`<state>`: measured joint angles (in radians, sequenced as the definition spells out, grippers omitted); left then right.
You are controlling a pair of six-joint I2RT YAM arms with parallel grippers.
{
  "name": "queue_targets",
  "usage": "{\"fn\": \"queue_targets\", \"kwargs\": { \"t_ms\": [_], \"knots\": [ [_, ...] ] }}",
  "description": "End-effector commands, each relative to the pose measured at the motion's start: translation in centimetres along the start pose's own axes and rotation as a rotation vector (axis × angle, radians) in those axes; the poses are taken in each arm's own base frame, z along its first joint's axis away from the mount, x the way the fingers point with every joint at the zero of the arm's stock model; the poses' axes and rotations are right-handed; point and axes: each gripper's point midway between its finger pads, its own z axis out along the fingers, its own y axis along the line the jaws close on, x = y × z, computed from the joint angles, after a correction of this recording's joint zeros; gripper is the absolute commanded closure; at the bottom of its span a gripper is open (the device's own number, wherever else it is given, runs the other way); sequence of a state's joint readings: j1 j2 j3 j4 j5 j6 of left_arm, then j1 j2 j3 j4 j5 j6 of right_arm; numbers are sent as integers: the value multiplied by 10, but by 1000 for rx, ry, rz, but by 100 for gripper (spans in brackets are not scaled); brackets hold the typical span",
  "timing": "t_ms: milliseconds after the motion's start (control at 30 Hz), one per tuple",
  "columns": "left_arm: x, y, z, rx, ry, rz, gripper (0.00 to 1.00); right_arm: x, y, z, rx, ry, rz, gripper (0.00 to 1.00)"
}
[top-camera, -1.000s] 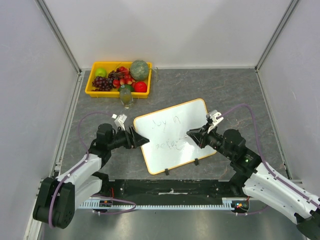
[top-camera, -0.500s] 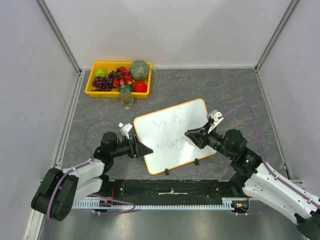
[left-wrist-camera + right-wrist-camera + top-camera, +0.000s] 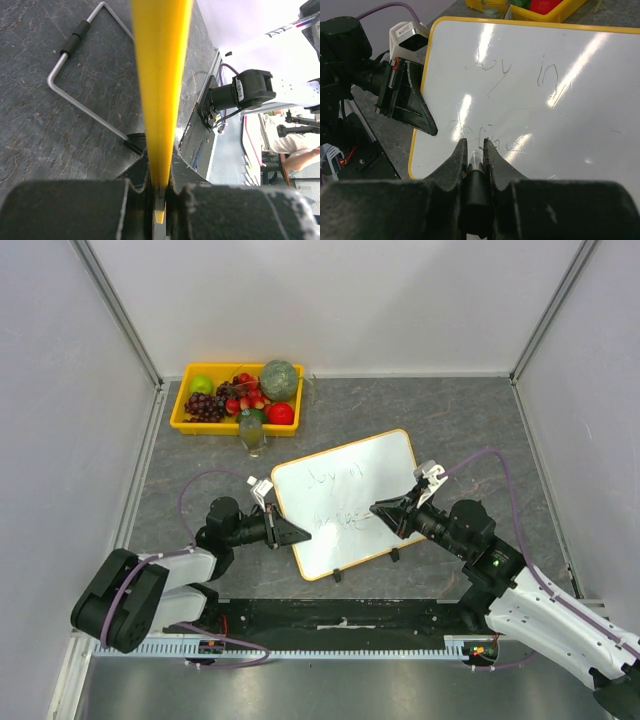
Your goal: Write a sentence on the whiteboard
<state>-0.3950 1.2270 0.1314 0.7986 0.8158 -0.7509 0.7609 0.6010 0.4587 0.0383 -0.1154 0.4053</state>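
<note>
While left gripper [image 3: 299, 535] pinches whiteboard [image 3: 345, 498] edge, right gripper [image 3: 378, 508] grips marker [image 3: 475, 187] — tray [image 3: 176, 412] holds fruit [image 3: 281, 380]

Marker [image 3: 476, 186] mostly buried inside your right pincer [image 3: 474, 146], lower line of the sentence [image 3: 495, 137] just ahead too faint to read

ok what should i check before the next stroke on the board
1. left gripper shut on the whiteboard: ok, its yellow frame sits between the jaws.
2. right gripper shut on the marker: ok, the tip pokes out past the fingertips.
3. Marker tip placed at the second line: ok.
4. Tip touching the surface: cannot tell.
5. sentence readable: not ok; the top line looks like "Joy in", the second is a faint scribble.
6. Bare board to the right of the second line: ok.
</note>
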Motion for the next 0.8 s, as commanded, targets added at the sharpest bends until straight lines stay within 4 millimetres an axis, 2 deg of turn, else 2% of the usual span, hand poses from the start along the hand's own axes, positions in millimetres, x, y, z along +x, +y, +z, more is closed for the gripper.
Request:
{"fn": "queue_targets", "kwargs": {
  "t_ms": [0, 100, 167, 300, 667, 767],
  "knots": [
    [2, 46, -8, -243, -40, -25, 98, -6, -7, -2, 32, -17, -45, 100],
    [0, 51, -16, -299, -49, -21, 98, -6, -9, -2, 43, -19, -61, 100],
    [-1, 46, -18, -286, -58, -16, 98, -6, -10, 1, 45, -16, -74, 100],
    [4, 48, -22, -312, -55, -55, 98, -5, -14, 6, 54, -31, -84, 100],
    [6, 51, -23, -324, -51, -69, 98, -15, -30, 22, 144, -113, -18, 100],
    [6, 50, -22, -320, -49, -67, 98, -10, -35, 30, 160, -103, -5, 100]
  ]
}}
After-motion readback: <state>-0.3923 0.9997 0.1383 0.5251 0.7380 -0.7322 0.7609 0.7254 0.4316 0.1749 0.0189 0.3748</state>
